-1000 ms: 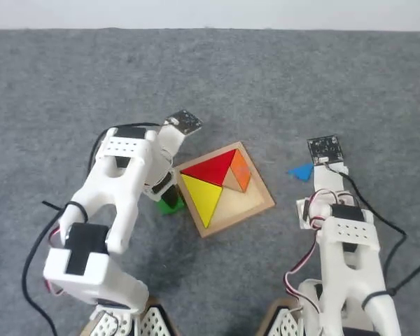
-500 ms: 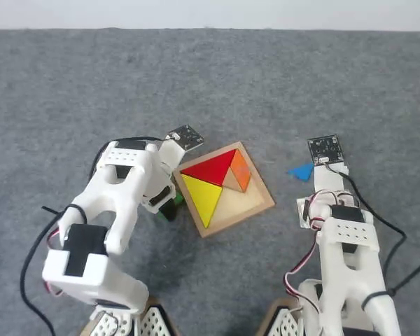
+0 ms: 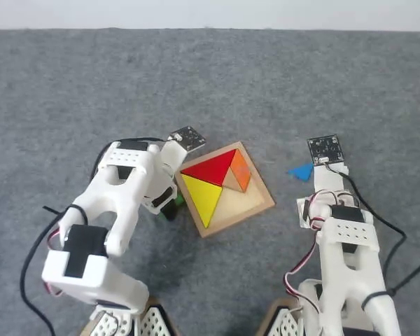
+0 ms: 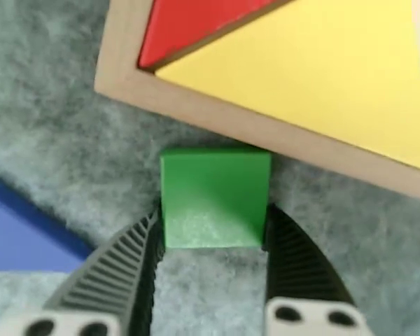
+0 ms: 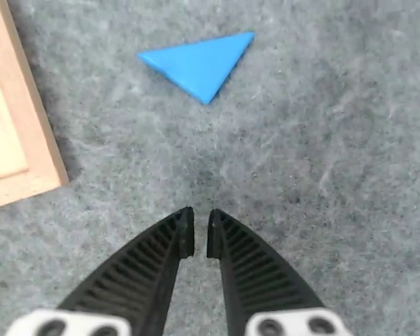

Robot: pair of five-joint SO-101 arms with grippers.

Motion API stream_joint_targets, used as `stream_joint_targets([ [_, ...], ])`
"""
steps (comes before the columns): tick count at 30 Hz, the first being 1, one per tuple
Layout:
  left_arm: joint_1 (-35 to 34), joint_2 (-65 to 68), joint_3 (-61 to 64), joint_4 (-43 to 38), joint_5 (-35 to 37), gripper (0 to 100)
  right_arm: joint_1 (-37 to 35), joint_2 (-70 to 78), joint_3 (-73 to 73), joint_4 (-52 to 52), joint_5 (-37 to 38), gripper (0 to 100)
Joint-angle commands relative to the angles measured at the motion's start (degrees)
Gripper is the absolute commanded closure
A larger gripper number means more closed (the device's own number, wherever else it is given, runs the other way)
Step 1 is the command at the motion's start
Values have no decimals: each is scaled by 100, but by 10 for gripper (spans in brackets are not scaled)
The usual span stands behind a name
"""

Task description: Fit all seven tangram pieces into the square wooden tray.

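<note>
First, on the high view, locate the square wooden tray (image 3: pixel 243 201) and confirm the red triangle (image 3: pixel 211 168), yellow triangle (image 3: pixel 203 196) and orange piece (image 3: pixel 241 171) seated inside, with bare wood remaining in the part nearest the right arm. Note the blue triangle (image 3: pixel 302 171) lying on the carpet well apart from the tray, on the right arm's side. Next, on the left wrist view, read the left gripper (image 4: pixel 211 222) as clenched on the green square (image 4: pixel 213 192), one finger against each side of the end farthest from the tray and the other end touching the tray's outer rim. Lift fully clear of that rim before travelling inward, to avoid catching or twisting the piece. Align the edges with the free pocket, then lower flat beside the yellow triangle. Lastly, on the right wrist view, read the right gripper (image 5: pixel 199 218) as closed on nothing, poised over carpet near a tray corner, short of the blue triangle.
</note>
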Motion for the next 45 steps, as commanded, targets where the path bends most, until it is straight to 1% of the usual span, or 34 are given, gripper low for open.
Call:
stream_joint_targets([
  [1, -53, -571, -514, 651, 62, 987, -48, -145, -44, -101, -44, 950],
  [3, 0, -853, -760, 1002, 70, 987, -48, -145, -44, -101, -44, 950],
  [6, 281, -1099, -1068, 1424, 70, 987, -48, -154, -44, -101, -44, 950],
  [9, 800, -1125, -1262, 1582, 299, 987, -48, -163, -44, -101, -53, 950],
  [14, 2031, -695, -1420, 1090, 1116, 987, -48, -163, -44, -101, -62, 950],
  [16, 2365, -316, -1569, 897, 1635, 987, -48, -163, -44, -101, -62, 950],
  [18, 2558, 141, -1824, 818, 2092, 987, -48, -163, -44, -101, -62, 950],
  [22, 2743, 1002, -2475, 853, 2919, 987, -48, -171, -44, -101, -53, 950],
  [25, 2769, 1380, -2826, 941, 3429, 987, -48, -180, -44, -101, -44, 950],
  [27, 2743, 1495, -2985, 967, 3631, 987, -48, -189, -44, -101, -44, 950],
  [29, 2769, 1521, -3020, 976, 3657, 976, -48, -189, -44, -101, -44, 950],
  [34, 2778, 1512, -3055, 1292, 3640, 840, -48, -189, -44, -101, -44, 950],
  [38, 2778, 1503, -3064, 1574, 3490, 828, -57, -189, -44, -101, -44, 950],
  [43, 2752, 1503, -3310, 1811, 3473, 825, -57, -189, -44, -101, -44, 950],
  [45, 2760, 1503, -3495, 1952, 3499, 795, -57, -180, -44, -101, -44, 950],
])
